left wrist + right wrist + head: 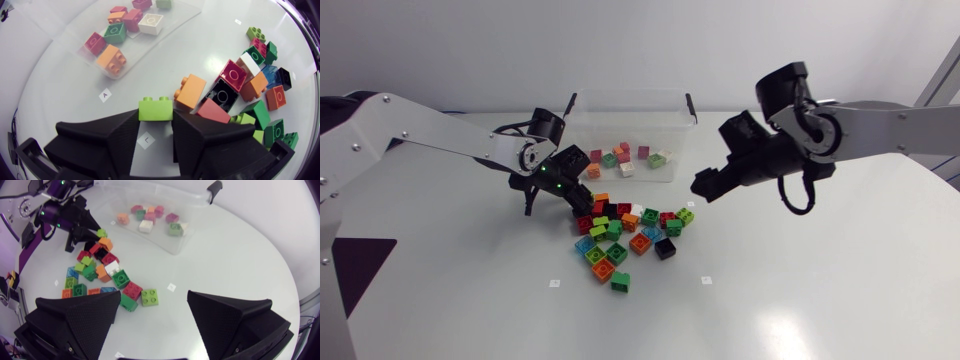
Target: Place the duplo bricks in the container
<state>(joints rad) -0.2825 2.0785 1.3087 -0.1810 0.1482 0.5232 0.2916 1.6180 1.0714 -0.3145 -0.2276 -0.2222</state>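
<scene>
Beside the pile, left pincer clamps lime brick.

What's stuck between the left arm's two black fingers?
A lime-green duplo brick, pinched from both sides at the tips of the left gripper. The left wrist view shows it best.

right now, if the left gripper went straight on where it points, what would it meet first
Probably bare table just ahead of the lime brick the left gripper holds; beyond that, the clear container's near wall. Depth is unclear.
</scene>
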